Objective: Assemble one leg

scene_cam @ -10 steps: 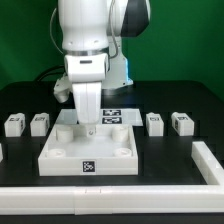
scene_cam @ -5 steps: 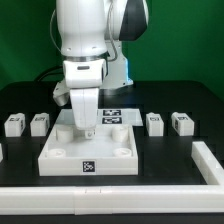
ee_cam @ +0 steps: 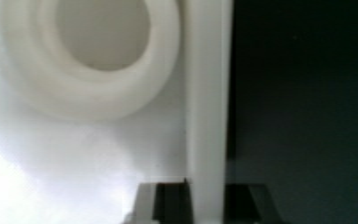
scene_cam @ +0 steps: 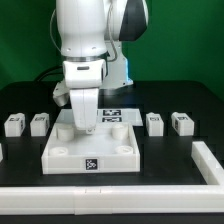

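My gripper (scene_cam: 86, 128) is down on the far edge of the large white square panel (scene_cam: 95, 152), about midway between its two far corner sockets. In the wrist view the two dark fingers (ee_cam: 163, 205) stand on either side of the panel's thin edge wall (ee_cam: 206, 120), with the gripper (ee_cam: 208, 206) shut on it. A round socket (ee_cam: 105, 40) lies beside that wall. Four white legs with tags stand in a row on the table: two at the exterior view's left (scene_cam: 13, 124) (scene_cam: 40, 123) and two at its right (scene_cam: 155, 123) (scene_cam: 181, 122). None is held.
The marker board (scene_cam: 113, 115) lies behind the panel, partly hidden by the arm. A low white rail runs along the table's front (scene_cam: 110, 200) and up the exterior view's right side (scene_cam: 205, 160).
The panel has shifted a little toward the exterior view's right with the gripper on its edge. The four legs have not moved.
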Tool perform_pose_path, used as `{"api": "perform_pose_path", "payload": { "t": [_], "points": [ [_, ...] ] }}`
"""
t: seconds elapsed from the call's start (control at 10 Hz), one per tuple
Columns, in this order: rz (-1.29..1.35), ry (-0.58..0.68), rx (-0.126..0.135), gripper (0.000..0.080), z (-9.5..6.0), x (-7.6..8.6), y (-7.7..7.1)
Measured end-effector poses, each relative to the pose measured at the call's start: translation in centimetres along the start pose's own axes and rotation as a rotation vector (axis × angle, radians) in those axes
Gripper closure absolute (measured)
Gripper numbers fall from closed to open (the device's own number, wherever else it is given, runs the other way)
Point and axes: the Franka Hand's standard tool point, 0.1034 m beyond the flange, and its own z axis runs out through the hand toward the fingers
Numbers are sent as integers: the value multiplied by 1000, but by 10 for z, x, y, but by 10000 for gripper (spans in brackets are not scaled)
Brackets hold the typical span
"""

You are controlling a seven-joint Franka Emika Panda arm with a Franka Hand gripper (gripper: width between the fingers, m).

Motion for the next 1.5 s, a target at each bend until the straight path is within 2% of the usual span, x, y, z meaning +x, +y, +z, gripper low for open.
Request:
{"api": "perform_pose_path", "payload": {
  "t": [0.4, 0.8, 1.1, 1.3, 1.5],
  "points": [
    [5, 0, -6, 740, 0, 1, 2],
    [14, 20, -24, 739, 0, 54, 33],
    [-40, 37, -52, 739, 0, 88, 62],
    [-11, 45, -53, 739, -1, 100, 80],
    [3, 47, -58, 739, -1, 101, 85]
  ]
}}
